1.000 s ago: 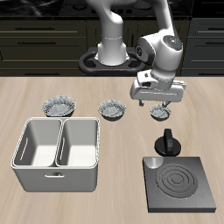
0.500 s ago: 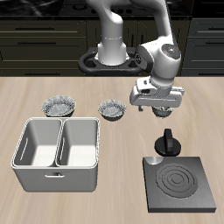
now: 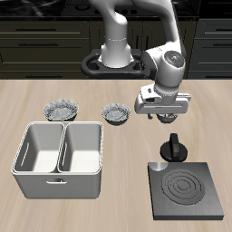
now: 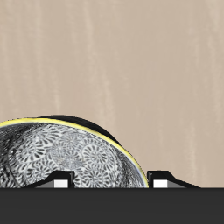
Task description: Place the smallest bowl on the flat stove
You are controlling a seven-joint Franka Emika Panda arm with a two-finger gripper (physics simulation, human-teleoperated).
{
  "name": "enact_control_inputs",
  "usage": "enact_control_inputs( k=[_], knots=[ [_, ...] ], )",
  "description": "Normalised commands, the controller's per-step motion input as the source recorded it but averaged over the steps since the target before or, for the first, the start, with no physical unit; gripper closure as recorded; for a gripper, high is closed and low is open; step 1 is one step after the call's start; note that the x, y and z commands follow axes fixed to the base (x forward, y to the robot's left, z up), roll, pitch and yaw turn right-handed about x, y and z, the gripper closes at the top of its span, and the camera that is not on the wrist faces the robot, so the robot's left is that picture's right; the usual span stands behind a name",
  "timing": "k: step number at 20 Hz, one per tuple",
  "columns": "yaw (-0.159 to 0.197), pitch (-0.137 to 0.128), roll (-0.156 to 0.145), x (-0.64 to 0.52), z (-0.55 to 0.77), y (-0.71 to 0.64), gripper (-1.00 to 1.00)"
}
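Note:
The smallest bowl (image 4: 74, 162), grey-white with a dark patterned inside, fills much of the wrist view just under my gripper (image 4: 109, 181). Its rim lies between the two fingertips (image 4: 59, 182), which stand wide apart. In the exterior view my gripper (image 3: 164, 114) is low over the table and covers this bowl only in part. The flat stove (image 3: 186, 190), a black slab with grey rings, lies nearer the table's front edge. Its black knob (image 3: 172, 148) stands at its back edge, just in front of my gripper.
Two wider patterned bowls (image 3: 61, 111) (image 3: 116, 113) sit in a row beside my gripper. A grey two-compartment metal bin (image 3: 59, 159) stands in front of them. The robot's base stands at the back of the table.
My gripper has come down onto the smallest bowl, which showed below the fingers a second ago and is now partly covered.

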Motion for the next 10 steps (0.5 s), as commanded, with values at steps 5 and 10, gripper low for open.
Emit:
enact_control_inputs(
  k=[5, 10],
  knots=[
    [-0.025, -0.01, 0.003, -0.01, 0.1, -0.04, 1.0],
    [-0.021, -0.009, 0.01, -0.02, 0.12, -0.05, 1.0]
  ],
)
